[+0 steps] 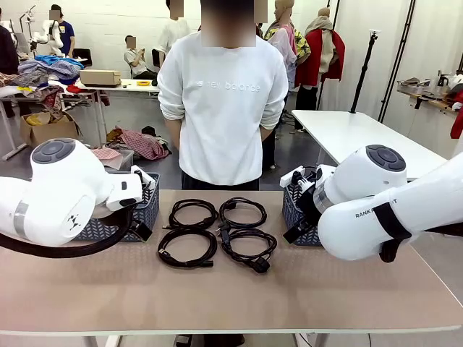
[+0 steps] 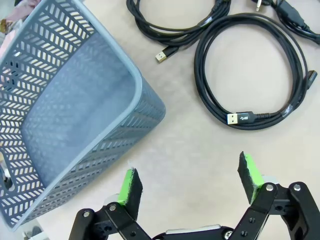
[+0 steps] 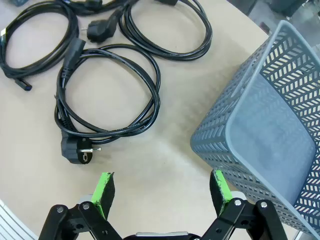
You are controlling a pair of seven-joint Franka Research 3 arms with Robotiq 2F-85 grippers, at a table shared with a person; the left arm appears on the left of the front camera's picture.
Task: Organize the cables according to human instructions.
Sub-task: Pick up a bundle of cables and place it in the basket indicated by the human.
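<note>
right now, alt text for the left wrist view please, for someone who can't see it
The left tool, jaws open with green pads, hangs above the bare tan table. A grey lattice basket stands to its upper left, and coiled black cables with USB plugs lie at the upper right.

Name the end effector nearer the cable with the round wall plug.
Right: the right end effector hovers beside the round-plug cable; the left end effector hangs beyond the USB cable.

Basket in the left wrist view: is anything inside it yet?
The grey basket shows a bare floor, nothing lying in it. One end runs past the picture's edge and cannot be checked.
</note>
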